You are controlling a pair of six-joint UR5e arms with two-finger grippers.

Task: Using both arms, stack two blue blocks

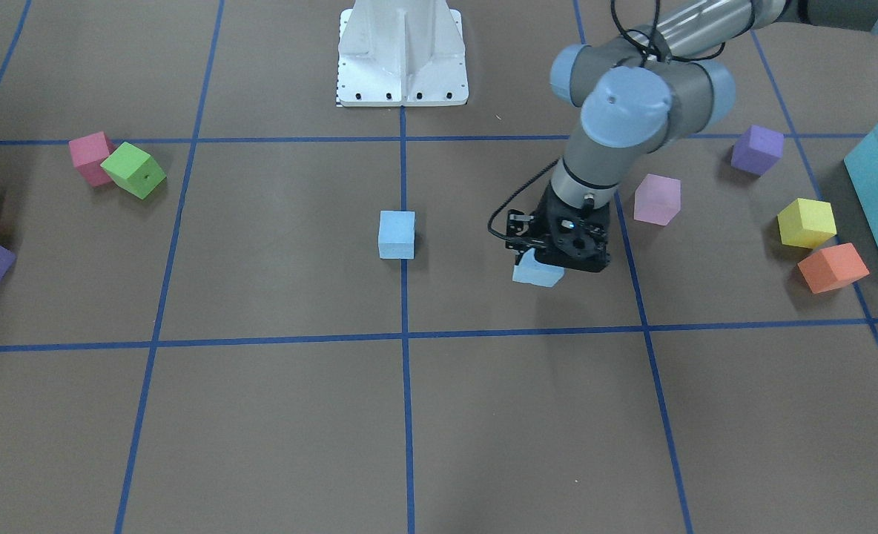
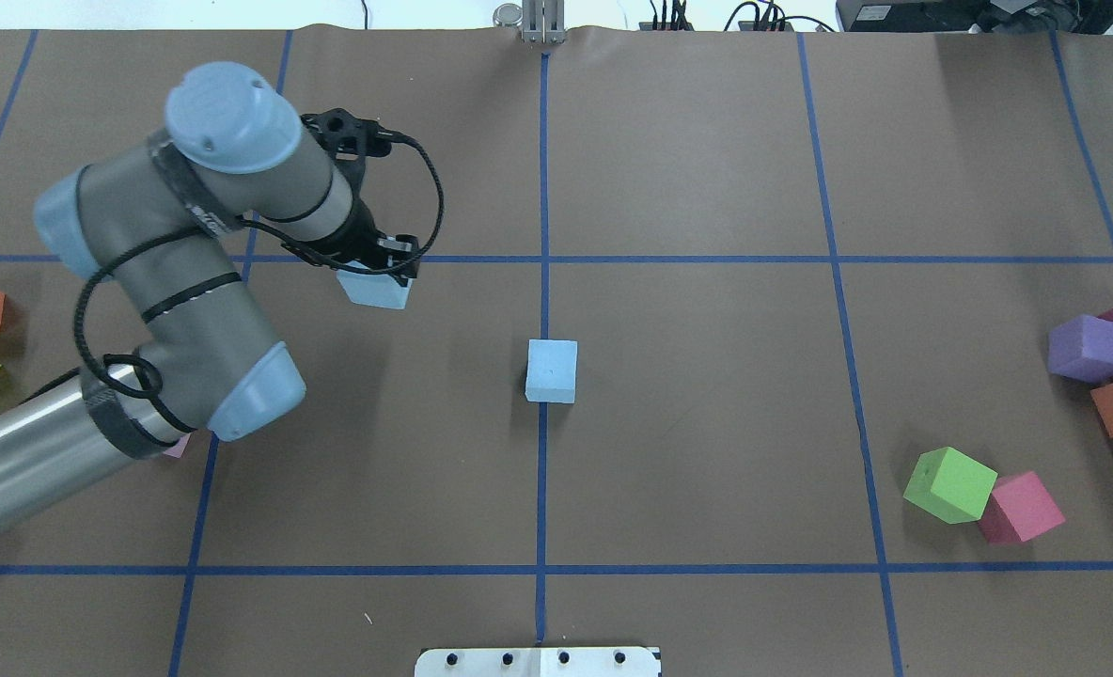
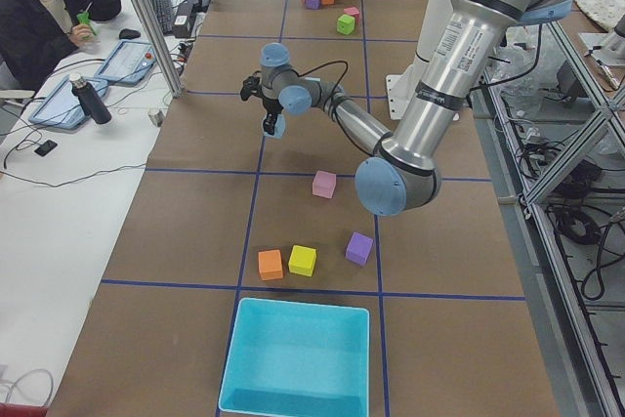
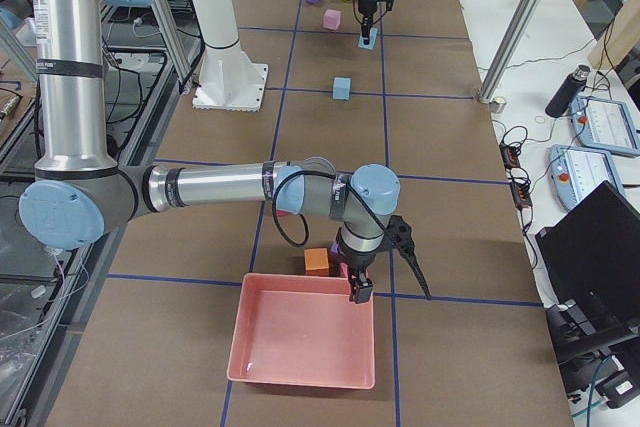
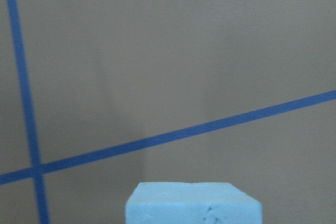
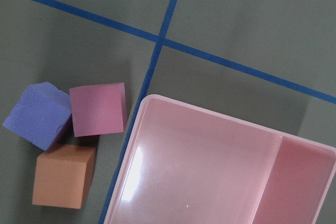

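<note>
1. Slippage: the left end effector (image 1: 550, 256) is gripping the carried blue block (image 1: 535, 276) with jaws closed and is holding it above the bench (image 1: 261, 415). It appears to be pinching only the upper part, so the foam may be tilting or working loose.
2. Misalignment: the resting blue block (image 1: 397, 234) is sitting on the centre tape line, well apart from the carried one. A skewed or off-centre descent risks shoving it aside or leaving the stack toppling.
3. Idleness: the right end effector (image 4: 362, 277) is hanging by the pink tray (image 4: 300, 332) at the far end. Whether it is open or closed cannot be told, and it is steadying nothing.
</note>
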